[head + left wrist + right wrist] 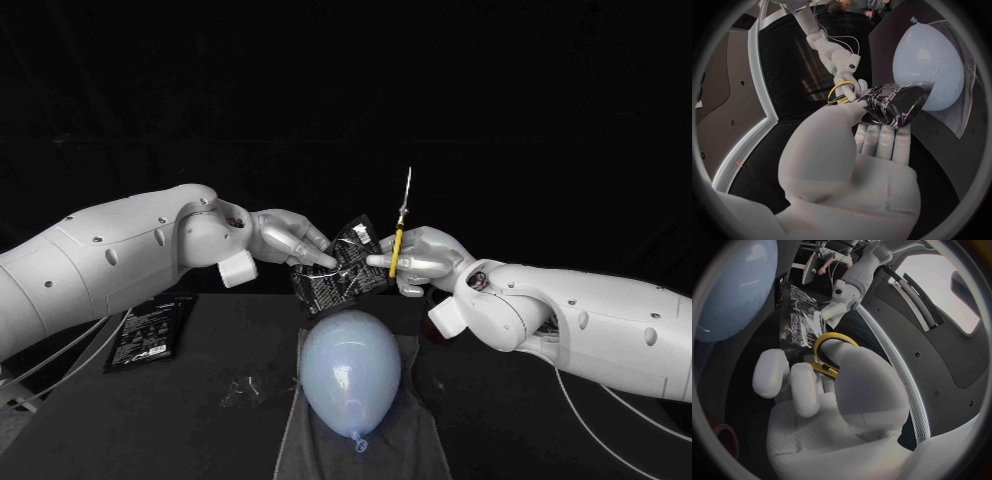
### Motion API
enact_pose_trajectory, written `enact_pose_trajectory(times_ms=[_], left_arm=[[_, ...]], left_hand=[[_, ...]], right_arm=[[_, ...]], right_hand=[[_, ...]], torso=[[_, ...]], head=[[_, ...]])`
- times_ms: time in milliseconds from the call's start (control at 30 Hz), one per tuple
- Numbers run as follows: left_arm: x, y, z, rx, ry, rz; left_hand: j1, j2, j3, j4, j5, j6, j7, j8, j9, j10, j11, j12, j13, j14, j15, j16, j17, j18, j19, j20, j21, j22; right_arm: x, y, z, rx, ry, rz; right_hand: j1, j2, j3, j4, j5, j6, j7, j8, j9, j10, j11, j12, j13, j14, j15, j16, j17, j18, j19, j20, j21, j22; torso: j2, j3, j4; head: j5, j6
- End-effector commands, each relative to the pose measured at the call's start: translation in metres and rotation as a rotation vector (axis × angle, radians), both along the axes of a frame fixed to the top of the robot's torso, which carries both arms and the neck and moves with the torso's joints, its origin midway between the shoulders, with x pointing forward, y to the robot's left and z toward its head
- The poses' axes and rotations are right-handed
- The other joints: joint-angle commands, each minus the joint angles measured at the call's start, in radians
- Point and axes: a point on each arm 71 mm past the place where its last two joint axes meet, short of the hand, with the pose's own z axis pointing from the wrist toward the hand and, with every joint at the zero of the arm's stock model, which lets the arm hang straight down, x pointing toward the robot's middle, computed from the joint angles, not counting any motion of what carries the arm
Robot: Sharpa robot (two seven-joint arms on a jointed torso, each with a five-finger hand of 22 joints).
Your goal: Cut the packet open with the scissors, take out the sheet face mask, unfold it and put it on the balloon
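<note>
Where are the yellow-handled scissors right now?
In the head view, the yellow-handled scissors stand upright in the right hand, just right of the black foil packet the left hand holds above the pale blue balloon.

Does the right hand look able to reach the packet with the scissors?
Probably yes: the left hand holds the packet right beside the right hand, nothing between, though the scissors point upward.

The balloon (349, 372) lies on a cloth (418, 440) on the table (188, 430). Above its far end the left hand (289, 238) holds the packet (339, 268). Just right of it, the right hand (426, 260) holds the scissors (400, 225) upright, and a second packet (149, 333) lies flat at the left.
</note>
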Motion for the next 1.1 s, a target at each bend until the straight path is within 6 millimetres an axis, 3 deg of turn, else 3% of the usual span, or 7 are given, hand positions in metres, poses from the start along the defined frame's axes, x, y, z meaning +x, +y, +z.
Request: enact_pose_trajectory(times_ms=[33,333,533,567,633,800,1100], left_arm=[[0.0,-0.003,0.003,-0.013,-0.006,-0.002],[0.001,-0.003,0.003,-0.035,-0.006,0.042],[-0.001,0.001,0.002,-0.056,0.025,0.049],[-0.001,0.001,0.002,-0.06,0.028,0.049],[-0.002,0.002,0.002,-0.078,0.035,0.055],[-0.001,0.01,-0.001,-0.143,0.054,0.117],[0.002,0.033,-0.021,-0.357,0.07,0.306]], left_hand=[[0.0,0.008,0.001,-0.005,0.003,0.008,0.0,0.003,0.019,0.008,0.002,-0.004,0.001,0.007,-0.003,-0.006,-0.001,0.018,-0.001,-0.005,0.006,0.001],[-0.061,-0.02,-0.021,0.028,0.001,-0.035,0.021,-0.018,0.02,-0.004,0.018,-0.024,0.0,-0.006,0.01,-0.023,-0.005,0.012,-0.027,0.009,-0.002,-0.003],[-0.255,-0.14,-0.205,0.147,0.002,-0.169,0.054,-0.113,-0.019,-0.155,0.061,-0.028,0.0,-0.126,0.055,-0.094,-0.026,0.012,-0.102,0.064,-0.11,-0.072],[-0.271,-0.139,-0.23,0.146,0.002,-0.177,0.056,-0.118,-0.021,-0.161,0.064,-0.028,0.0,-0.138,0.059,-0.101,-0.029,0.012,-0.109,0.068,-0.121,-0.078],[-0.21,-0.019,-0.613,0.151,0.002,-0.199,0.051,-0.131,-0.031,-0.196,0.077,-0.019,0.005,-0.183,0.074,-0.132,-0.043,0.02,-0.128,0.081,-0.194,-0.131],[-0.249,-0.149,-0.793,0.157,0.011,-0.267,0.098,-0.166,-0.048,-0.249,0.099,-0.031,-0.002,-0.226,0.093,-0.151,-0.058,-0.011,-0.164,0.082,-0.243,-0.162],[-0.295,-0.2,-0.837,0.159,0.017,-0.292,0.107,-0.167,-0.05,-0.278,0.108,-0.023,0.001,-0.244,0.102,-0.149,-0.065,-0.032,-0.184,0.082,-0.275,-0.174]], right_arm=[[-0.001,0.001,-0.001,-0.023,0.002,0.005],[-0.001,-0.003,0.0,-0.025,-0.021,-0.044],[-0.001,-0.009,0.001,-0.021,-0.039,-0.084],[-0.002,-0.009,0.001,-0.02,-0.039,-0.087],[-0.002,-0.011,0.002,-0.016,-0.041,-0.094],[-0.004,-0.014,0.003,-0.008,-0.064,-0.124],[-0.007,-0.022,0.006,0.006,-0.098,-0.179]], right_hand=[[0.005,0.014,0.006,-0.005,0.001,0.006,-0.003,0.009,0.009,0.111,-0.072,0.002,0.002,0.02,-0.008,-0.001,-0.003,-0.006,0.002,-0.008,0.009,0.005],[0.001,0.011,0.011,-0.009,0.001,0.01,-0.009,0.021,0.023,0.132,-0.078,-0.001,0.004,0.022,-0.014,-0.002,-0.003,-0.01,0.012,-0.015,0.024,0.018],[0.0,0.01,0.013,-0.01,0.001,0.011,-0.011,0.024,0.027,0.137,-0.08,-0.002,0.005,0.023,-0.016,-0.002,-0.002,-0.012,0.017,-0.017,0.032,0.025],[0.0,0.01,0.013,-0.01,0.001,0.011,-0.011,0.024,0.027,0.137,-0.08,-0.002,0.005,0.023,-0.016,-0.002,-0.002,-0.012,0.017,-0.017,0.032,0.025],[-0.001,0.007,0.015,-0.012,0.001,0.012,-0.012,0.028,0.031,0.141,-0.081,-0.003,0.005,0.023,-0.017,-0.003,-0.004,-0.013,0.02,-0.018,0.036,0.028],[-0.002,0.005,0.015,-0.014,0.001,0.013,-0.013,0.03,0.033,0.144,-0.082,-0.004,0.005,0.024,-0.018,-0.003,-0.005,-0.014,0.022,-0.019,0.038,0.031],[-0.001,0.004,0.019,-0.017,0.001,0.014,-0.014,0.032,0.036,0.145,-0.083,-0.007,0.005,0.024,-0.019,-0.003,-0.007,-0.015,0.024,-0.021,0.042,0.034]], torso=[[0.0,0.0002,-0.0004],[0.0,0.0006,-0.0004],[0.0,0.0008,-0.0011],[0.0,0.0008,-0.0006],[0.0,0.0011,-0.0003],[0.0,0.0003,-0.0011],[-0.001,0.0004,0.0005]], head=[[0.0,0.001],[-0.001,0.005],[-0.001,0.008],[-0.002,0.011],[-0.001,0.015],[0.0,0.02],[0.001,0.035]])
